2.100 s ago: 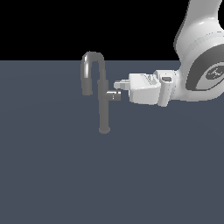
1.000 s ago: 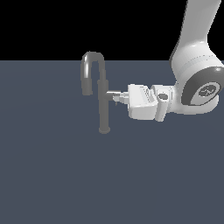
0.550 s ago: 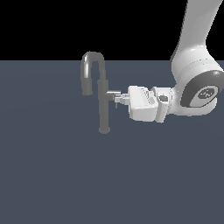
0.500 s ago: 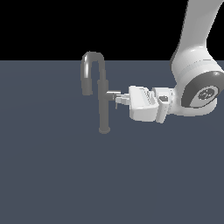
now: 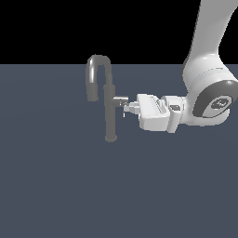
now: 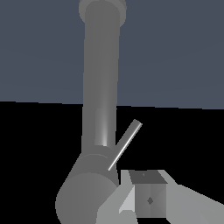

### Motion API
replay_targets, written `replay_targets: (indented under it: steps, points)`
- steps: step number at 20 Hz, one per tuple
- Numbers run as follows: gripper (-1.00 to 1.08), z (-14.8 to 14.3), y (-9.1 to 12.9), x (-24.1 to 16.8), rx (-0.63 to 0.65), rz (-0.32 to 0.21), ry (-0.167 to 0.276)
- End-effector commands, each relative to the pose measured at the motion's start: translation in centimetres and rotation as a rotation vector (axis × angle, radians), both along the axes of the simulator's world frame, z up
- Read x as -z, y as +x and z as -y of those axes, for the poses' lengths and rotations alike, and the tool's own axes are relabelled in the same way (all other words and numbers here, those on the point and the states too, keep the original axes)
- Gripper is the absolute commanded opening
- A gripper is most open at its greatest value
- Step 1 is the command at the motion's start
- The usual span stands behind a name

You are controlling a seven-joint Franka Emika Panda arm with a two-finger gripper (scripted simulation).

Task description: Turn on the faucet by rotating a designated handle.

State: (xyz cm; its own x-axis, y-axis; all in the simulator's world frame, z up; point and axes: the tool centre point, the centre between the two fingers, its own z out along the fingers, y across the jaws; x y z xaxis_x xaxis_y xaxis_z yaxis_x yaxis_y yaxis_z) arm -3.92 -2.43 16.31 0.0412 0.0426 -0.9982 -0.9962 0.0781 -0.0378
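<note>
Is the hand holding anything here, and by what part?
Cannot tell: the hand is at the faucet's handle, but no closed grip is visible.

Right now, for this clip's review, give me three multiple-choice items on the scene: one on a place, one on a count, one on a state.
1. In the exterior view, the pincer is on which side of the faucet?
A. its left
B. its right
C. behind it

2. How many robot arms are in view?
A. one
B. two
C. three

3. How does the faucet stand?
A. lying flat
B. tipped over on its spout
C. upright on its base

Answers: 1 B, the white arm reaches in from the exterior view's right, its tip at the handle. 2 A, only one white arm shows. 3 C, the column rises straight from its round base and the spout arches overhead.
</note>
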Motion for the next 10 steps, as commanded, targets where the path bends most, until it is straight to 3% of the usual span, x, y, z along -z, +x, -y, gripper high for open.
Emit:
replay_targets:
  steps: [1,10]
  points:
    - [-1.00,-0.3,1.4,1.8,0.018,-0.012,-0.020]
    - [-1.00,-0.4,3.6,4.6,0.037,-0.041,-0.039]
